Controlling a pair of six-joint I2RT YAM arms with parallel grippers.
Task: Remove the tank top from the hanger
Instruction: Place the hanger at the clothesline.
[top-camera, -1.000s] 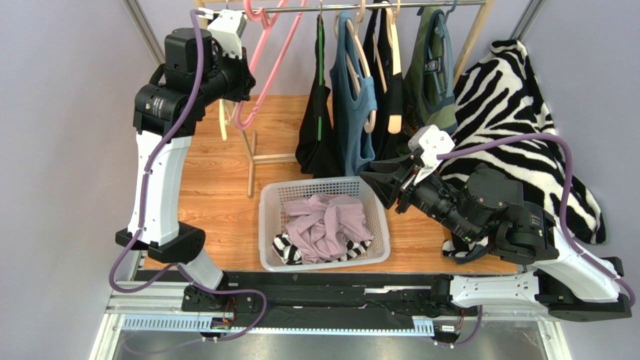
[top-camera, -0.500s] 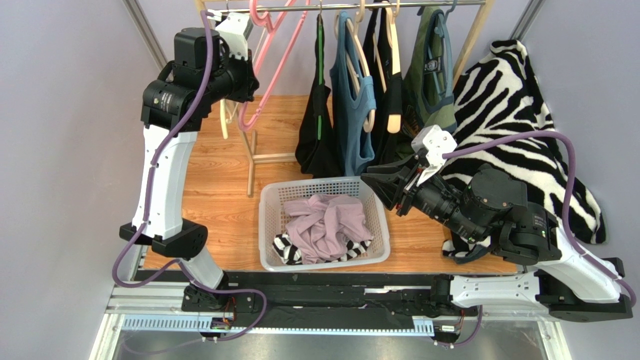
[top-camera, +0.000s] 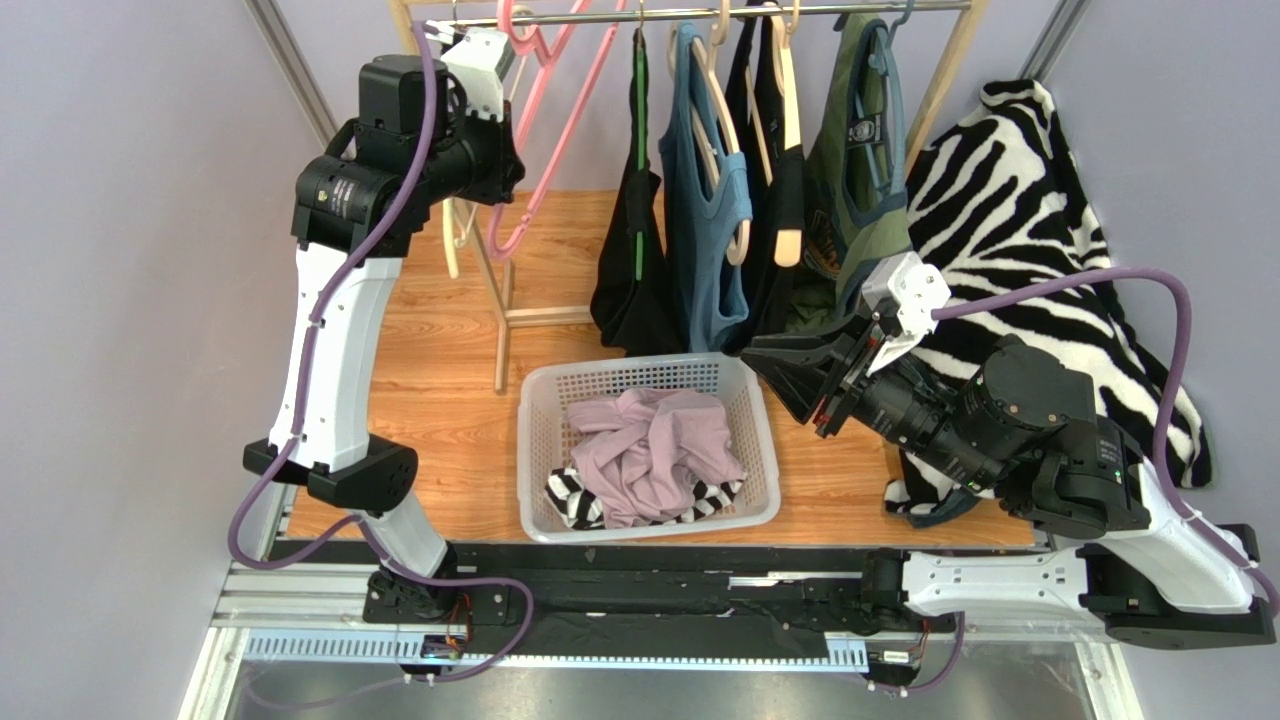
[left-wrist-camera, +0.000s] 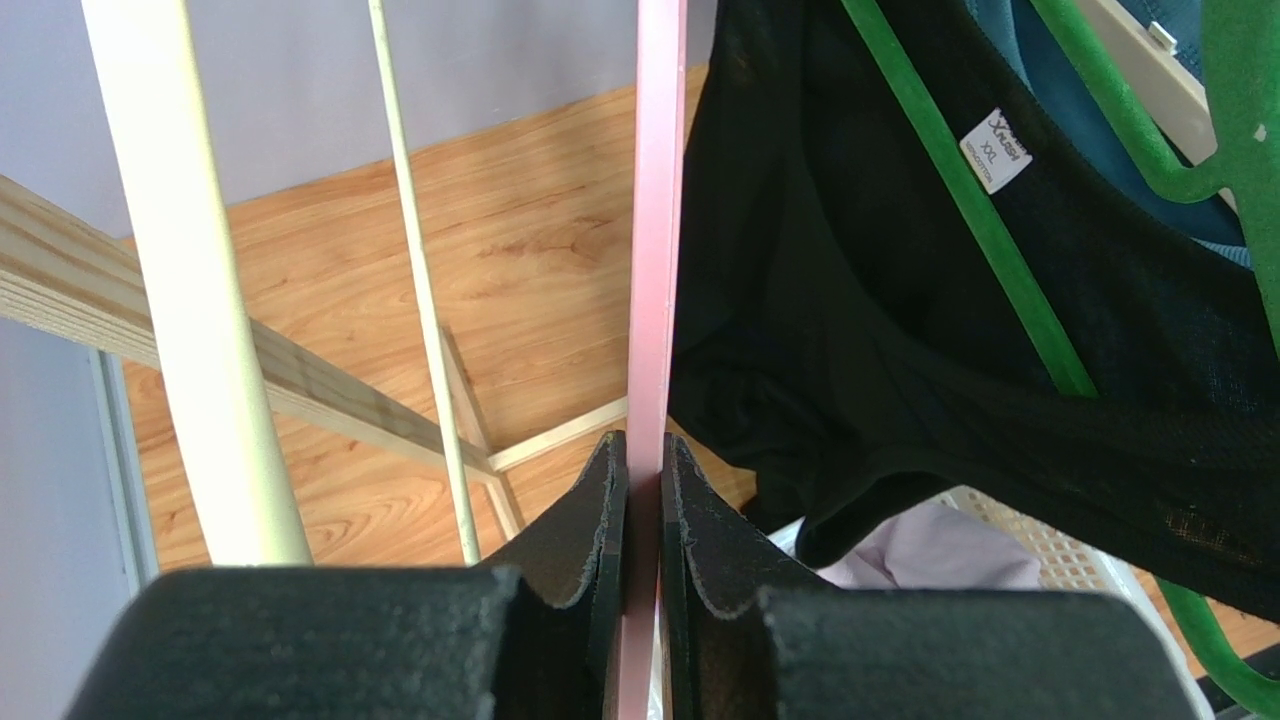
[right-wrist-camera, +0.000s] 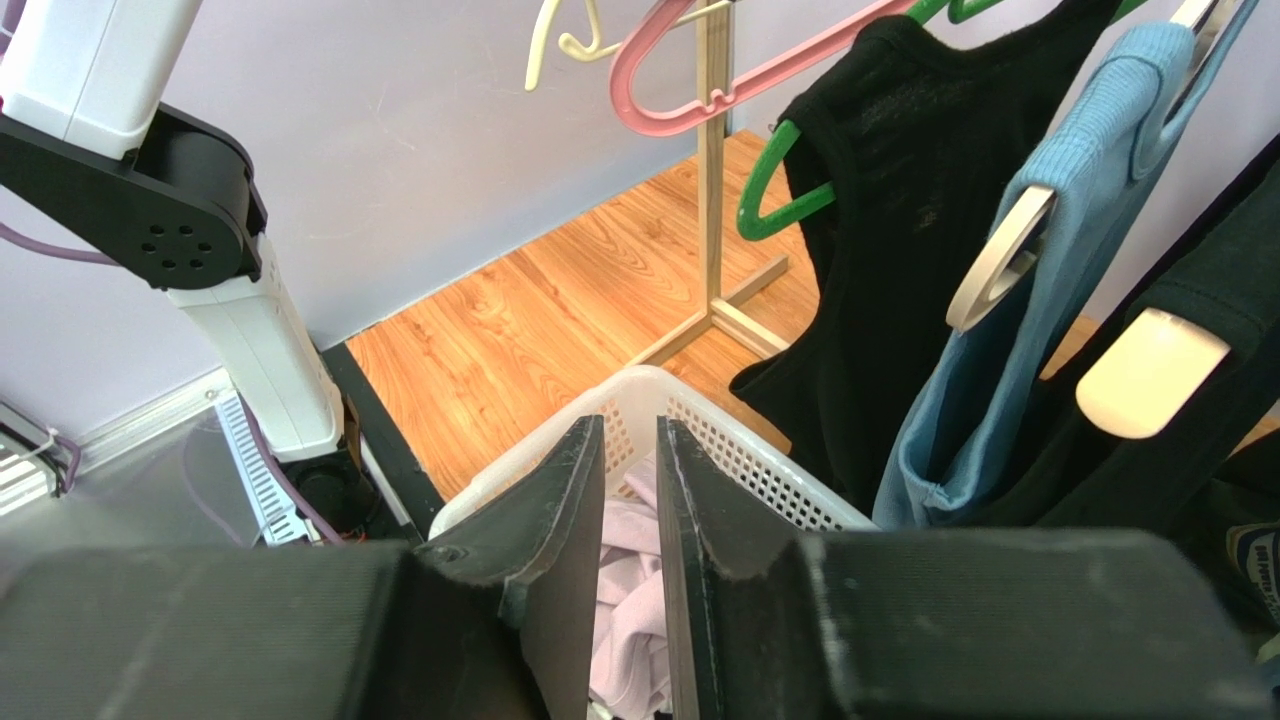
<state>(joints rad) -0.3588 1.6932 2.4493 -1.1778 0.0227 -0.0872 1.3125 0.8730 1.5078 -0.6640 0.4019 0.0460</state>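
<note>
My left gripper (top-camera: 501, 162) (left-wrist-camera: 643, 444) is shut on a bare pink hanger (top-camera: 544, 128) (left-wrist-camera: 657, 225), held high by the left end of the rail (top-camera: 751, 12). Beside it hang a black tank top (top-camera: 637, 263) (left-wrist-camera: 902, 315) (right-wrist-camera: 887, 195) on a green hanger and a blue tank top (top-camera: 703, 225) (right-wrist-camera: 1037, 300) on a cream hanger. A lilac garment (top-camera: 654, 443) (right-wrist-camera: 624, 600) lies in the white basket (top-camera: 532, 450) (right-wrist-camera: 751, 450). My right gripper (top-camera: 759, 360) (right-wrist-camera: 631, 429) hovers over the basket's right rim, jaws slightly apart with nothing between them.
More dark and green garments hang further right on the rail. A zebra-striped cloth (top-camera: 1037, 225) drapes over the right side behind my right arm. The wooden rack's leg and foot (top-camera: 504, 323) stand left of the basket on the wooden floor.
My left arm has barely moved, still holding the pink hanger by the rail. My right gripper has drawn back to the right, and its jaws have narrowed.
</note>
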